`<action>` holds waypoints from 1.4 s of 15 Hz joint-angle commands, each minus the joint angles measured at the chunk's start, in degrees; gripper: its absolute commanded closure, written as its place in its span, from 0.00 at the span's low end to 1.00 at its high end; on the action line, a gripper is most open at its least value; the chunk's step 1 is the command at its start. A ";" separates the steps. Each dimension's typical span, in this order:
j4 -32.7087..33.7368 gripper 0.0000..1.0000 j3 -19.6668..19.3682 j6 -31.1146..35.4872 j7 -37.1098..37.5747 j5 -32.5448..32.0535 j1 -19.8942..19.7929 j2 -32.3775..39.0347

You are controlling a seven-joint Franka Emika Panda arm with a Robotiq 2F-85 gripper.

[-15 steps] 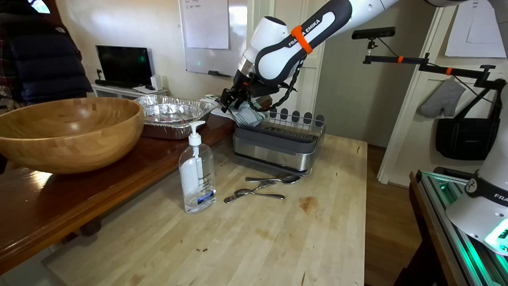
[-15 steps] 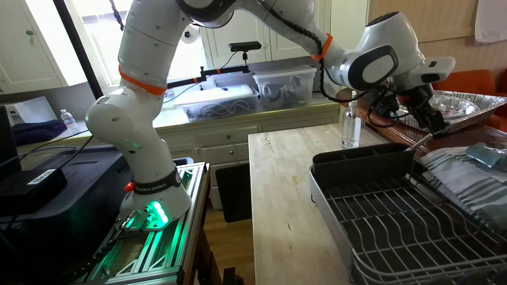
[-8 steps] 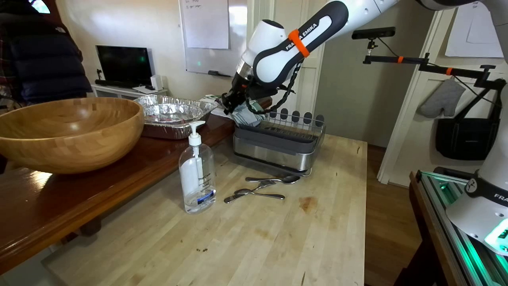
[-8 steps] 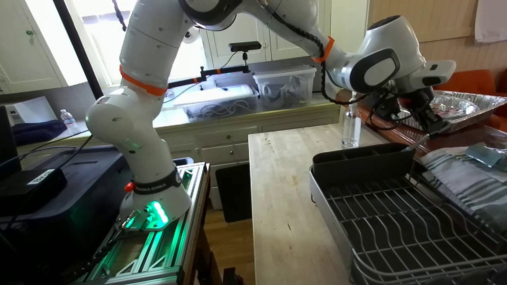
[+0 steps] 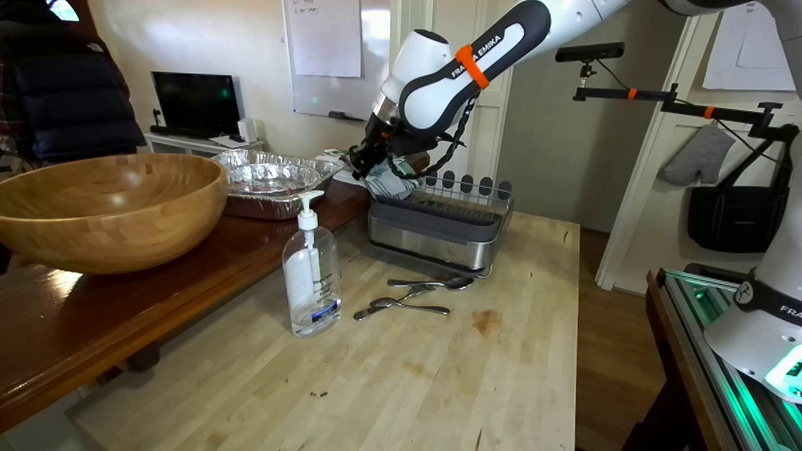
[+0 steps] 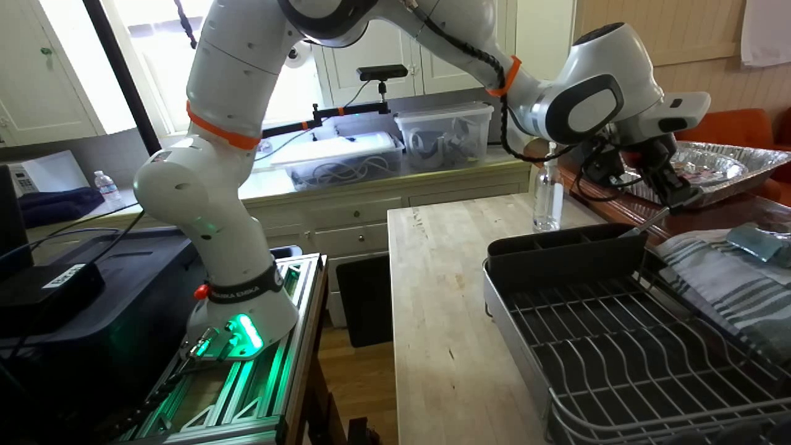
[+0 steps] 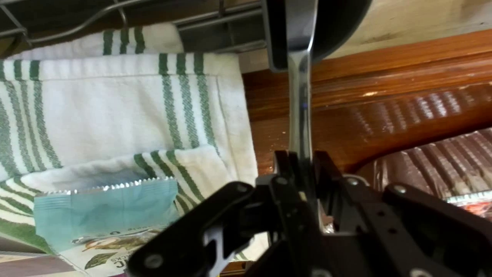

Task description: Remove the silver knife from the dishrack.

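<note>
The silver knife [image 7: 300, 100] runs up the wrist view, slim and shiny, its far end over a dark utensil holder. My gripper [image 7: 303, 159] is shut on its near end, with a dark finger on each side. In an exterior view the knife [image 6: 650, 221] slants from the gripper [image 6: 681, 203] down into the corner of the black holder [image 6: 568, 256] on the dishrack [image 6: 516, 340]; its lower tip is hidden inside. The other exterior picture shows the steel-sided dishrack [image 5: 432, 241] with the gripper [image 5: 358, 164] above its far corner.
Beside the rack lie a striped towel [image 7: 103, 104] and a teal packet [image 7: 107, 207]. Foil trays [image 5: 276, 178] and a big wooden bowl [image 5: 113, 213] stand on the dark wooden counter. A pump bottle [image 5: 311, 275] and loose cutlery [image 5: 410, 299] rest on the light table.
The jaws have shut on the knife. My gripper has dropped slightly, and the knife now leans a little flatter in the holder.
</note>
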 commanded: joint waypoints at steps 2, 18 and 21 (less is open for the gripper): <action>-3.68 0.95 0.43 1.12 -0.34 0.94 0.43 -4.20; -16.26 0.95 -2.17 1.31 2.25 -6.25 5.42 -21.77; -18.15 0.95 -2.27 0.89 3.62 -9.19 6.58 -24.52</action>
